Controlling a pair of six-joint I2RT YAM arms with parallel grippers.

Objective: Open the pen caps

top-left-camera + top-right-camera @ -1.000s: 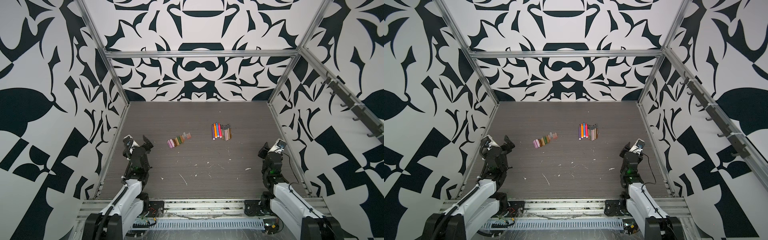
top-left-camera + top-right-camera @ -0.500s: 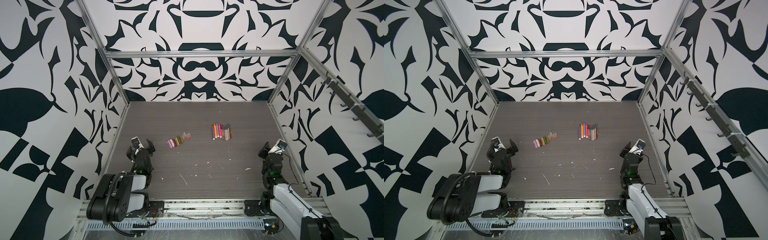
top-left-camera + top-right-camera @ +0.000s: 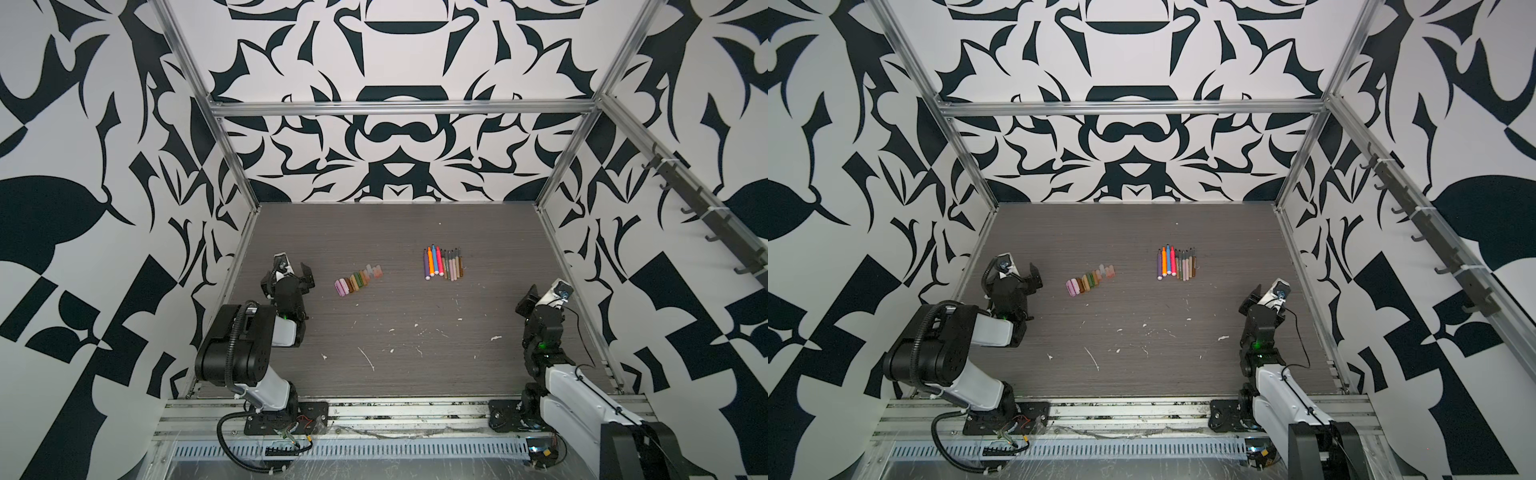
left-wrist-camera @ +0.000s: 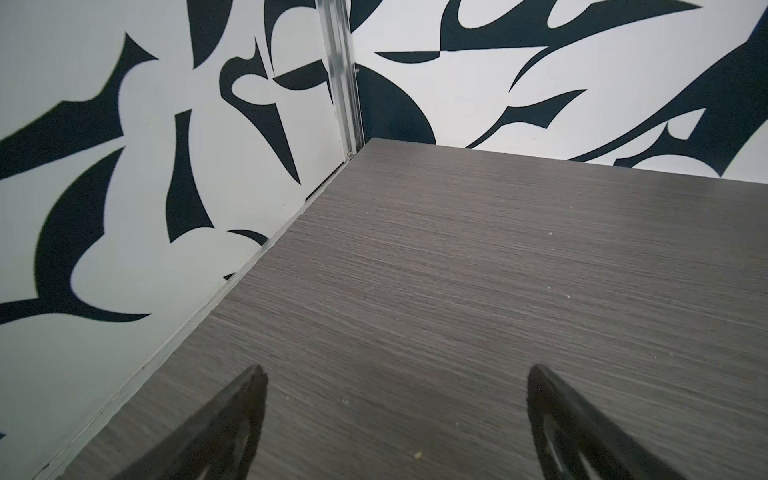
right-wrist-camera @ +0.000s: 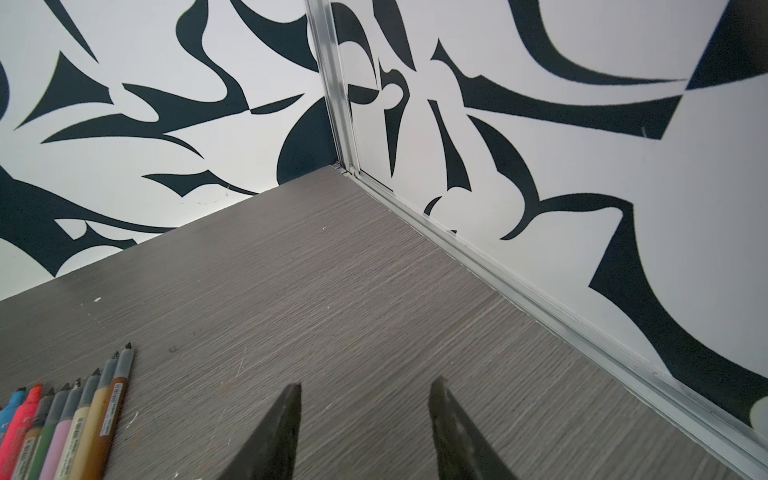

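The left arm (image 3: 237, 349) has folded back since a second ago, elbow raised; left fingers (image 4: 232, 415) spread wide, empty. Right fingers (image 5: 278, 428) unmoved, part-spread, empty. On the desk (image 3: 415, 353), the pen caps (image 3: 358, 280) form a slanted row; right of them, the pens (image 3: 442, 266) lie side by side, long axes near-to-far, tips toward the back wall (image 3: 395, 145).

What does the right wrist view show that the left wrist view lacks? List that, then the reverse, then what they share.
Only the right wrist view: the pens, lying side by side with their tips bare, and the right gripper, open with nothing between its jaws.
Only the left wrist view: the left gripper, jaws set wider apart, also empty.
Both: the grey table, the black-and-white walls, a metal corner post and small white flecks.
Neither shows the pen caps, which appear in both top views.
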